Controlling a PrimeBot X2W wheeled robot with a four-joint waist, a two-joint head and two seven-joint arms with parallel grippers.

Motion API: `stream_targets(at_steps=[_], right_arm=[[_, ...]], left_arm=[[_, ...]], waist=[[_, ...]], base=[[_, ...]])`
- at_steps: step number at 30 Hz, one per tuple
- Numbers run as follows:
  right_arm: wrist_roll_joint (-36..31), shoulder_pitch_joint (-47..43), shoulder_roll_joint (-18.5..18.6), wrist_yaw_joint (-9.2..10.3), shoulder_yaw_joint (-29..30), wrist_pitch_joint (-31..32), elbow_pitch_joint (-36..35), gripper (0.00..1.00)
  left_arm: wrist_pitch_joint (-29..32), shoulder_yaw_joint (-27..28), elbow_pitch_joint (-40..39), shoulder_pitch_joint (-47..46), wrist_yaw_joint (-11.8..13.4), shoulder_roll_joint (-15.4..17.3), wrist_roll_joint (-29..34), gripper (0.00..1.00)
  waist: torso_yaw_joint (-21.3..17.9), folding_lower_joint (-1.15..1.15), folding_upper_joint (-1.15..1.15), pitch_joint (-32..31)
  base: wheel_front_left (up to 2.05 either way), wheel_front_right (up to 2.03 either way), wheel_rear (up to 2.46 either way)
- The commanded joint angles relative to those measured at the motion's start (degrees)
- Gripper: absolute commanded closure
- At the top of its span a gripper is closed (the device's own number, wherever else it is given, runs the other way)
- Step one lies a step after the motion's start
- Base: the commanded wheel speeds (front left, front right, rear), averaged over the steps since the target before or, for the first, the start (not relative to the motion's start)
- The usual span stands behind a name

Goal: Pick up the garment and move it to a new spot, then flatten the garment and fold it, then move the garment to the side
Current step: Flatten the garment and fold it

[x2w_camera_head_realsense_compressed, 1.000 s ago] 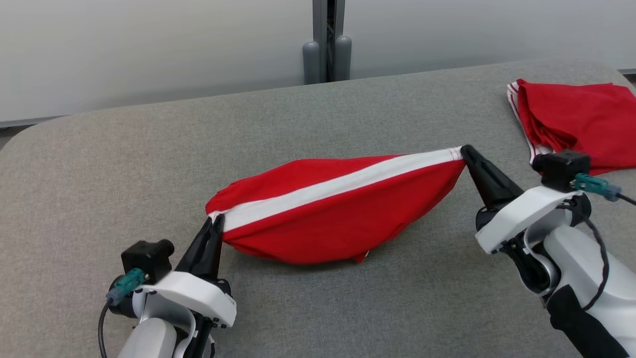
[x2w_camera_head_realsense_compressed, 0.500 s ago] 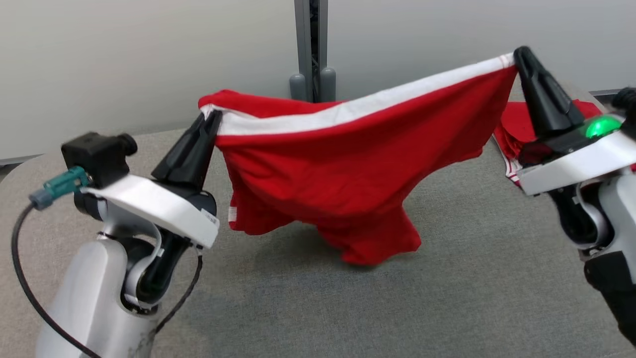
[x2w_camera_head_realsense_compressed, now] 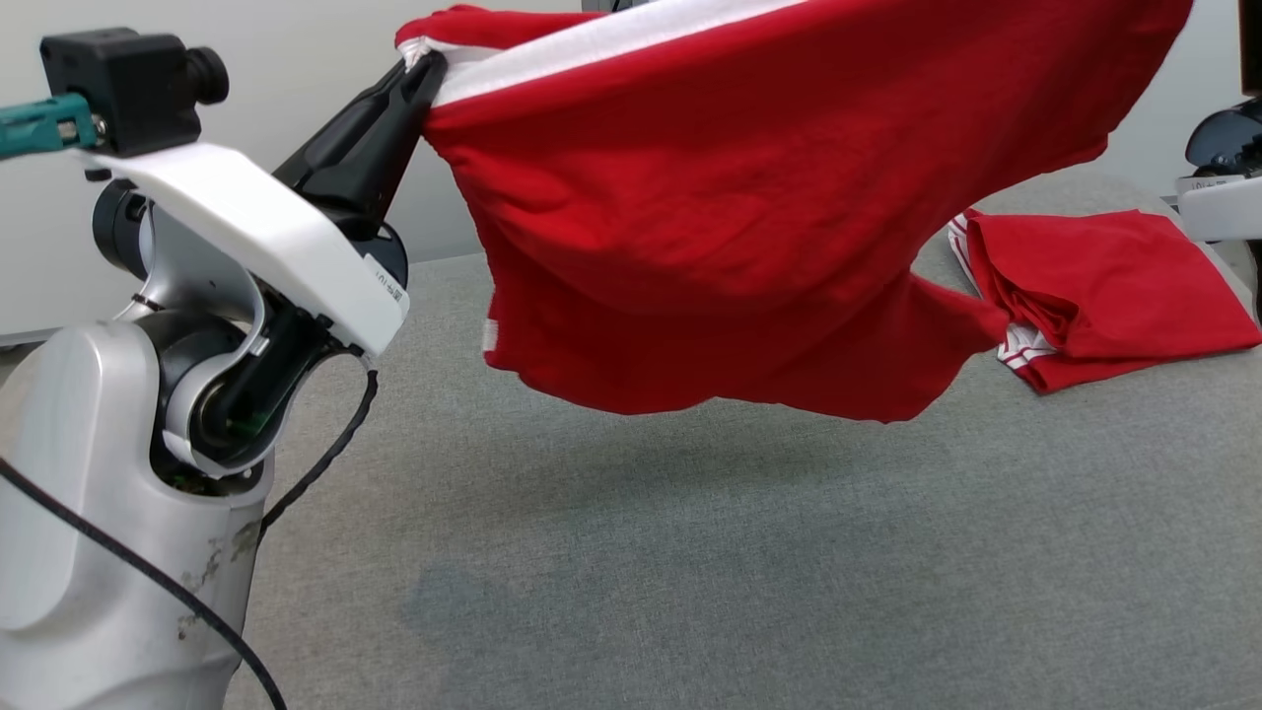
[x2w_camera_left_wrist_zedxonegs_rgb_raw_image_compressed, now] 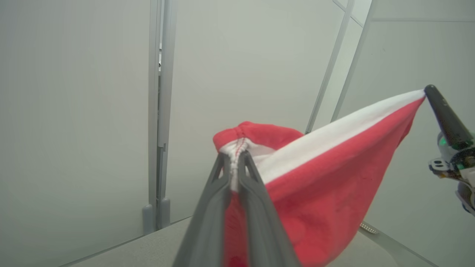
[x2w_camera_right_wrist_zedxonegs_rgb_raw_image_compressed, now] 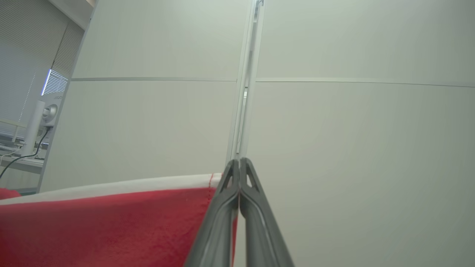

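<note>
Left gripper (x2w_camera_head_realsense_compressed: 426,61) in the head view has both dark fingers pinched tight on a corner of the red fabric garment with a white band (x2w_camera_head_realsense_compressed: 749,197), which hangs up in the air over the grey cloth-covered table (x2w_camera_head_realsense_compressed: 690,552), clear of it, bottom edge sagging loose. A folded red garment with white stripes (x2w_camera_head_realsense_compressed: 1114,286) lies on the table off to the right. Left wrist view: the fingers squeeze the seam of the white band, and the band runs taut across to the right gripper (x2w_camera_left_wrist_zedxonegs_rgb_raw_image_compressed: 429,90), whose tip bites the other end. Right wrist view: the right gripper (x2w_camera_right_wrist_zedxonegs_rgb_raw_image_compressed: 239,161) is pressed together on the band's edge, red cloth hanging off to the left, pale wall panels (x2w_camera_right_wrist_zedxonegs_rgb_raw_image_compressed: 352,118) behind.
</note>
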State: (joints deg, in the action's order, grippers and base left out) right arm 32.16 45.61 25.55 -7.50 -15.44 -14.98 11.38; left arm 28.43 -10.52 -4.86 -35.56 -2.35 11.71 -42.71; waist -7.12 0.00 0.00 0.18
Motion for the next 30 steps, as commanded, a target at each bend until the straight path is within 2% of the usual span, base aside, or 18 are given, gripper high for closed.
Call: stream_targets(at_steps=[1, 6, 10, 15, 19, 22, 25, 30], right_arm=[[-0.6, 1.2, 0.7, 0.02, -0.5, -0.3, 0.4, 1.0], [-1.2, 4.2, 0.1, 0.02, -2.3, -0.3, 5.2, 1.0], [-1.4, 10.1, -1.8, 0.02, -5.0, 0.1, 12.9, 1.0], [-1.3, 22.3, -5.2, 0.02, -8.6, 0.0, 23.9, 1.0], [-2.4, 33.2, -7.7, 0.02, -8.7, -0.3, 30.4, 1.0], [-5.1, 40.1, -8.9, 0.02, -5.9, -0.3, 30.7, 1.0], [-9.9, 43.0, -9.9, 0.02, -1.8, -0.3, 28.8, 1.0], [-13.3, 42.3, -11.5, 0.02, 1.0, -0.3, 27.3, 1.0]], left_arm=[[0.7, 0.0, 0.3, -1.1, 0.5, 0.2, -0.4, 1.0], [1.9, -0.6, 3.4, -4.6, 1.1, -0.4, -0.4, 1.0], [-0.8, -1.5, 9.9, -10.8, -0.3, -0.2, 2.7, 1.0], [-9.4, -2.2, 21.6, -22.9, -2.2, -0.6, 7.6, 1.0], [-19.1, -3.4, 31.1, -34.0, -3.8, -0.5, 11.4, 1.0], [-27.1, -4.3, 37.7, -41.9, -4.6, -0.2, 13.3, 1.0], [-34.3, -5.6, 43.9, -48.3, -5.0, -0.6, 14.4, 1.0], [-39.3, -11.7, 51.0, -52.2, -5.2, -1.7, 10.3, 1.0]], waist=[[-0.1, 0.0, 0.0, 0.1], [-0.4, 0.0, 0.0, 2.2], [-0.6, 0.0, 0.0, 6.5], [-0.8, 0.0, 0.0, 14.7], [-0.5, 0.0, 0.0, 22.3], [-0.8, 0.0, 0.0, 27.6], [-0.7, 0.0, 0.0, 32.1], [-0.4, 0.0, 0.0, 37.2]], base=[[0.0, 0.0, 0.0], [0.0, 0.0, 0.0], [0.0, 0.0, 0.0], [0.0, 0.0, 0.0], [0.0, 0.0, 0.0], [0.0, 0.0, 0.0], [0.0, 0.0, 0.0], [0.0, 0.0, 0.0]])
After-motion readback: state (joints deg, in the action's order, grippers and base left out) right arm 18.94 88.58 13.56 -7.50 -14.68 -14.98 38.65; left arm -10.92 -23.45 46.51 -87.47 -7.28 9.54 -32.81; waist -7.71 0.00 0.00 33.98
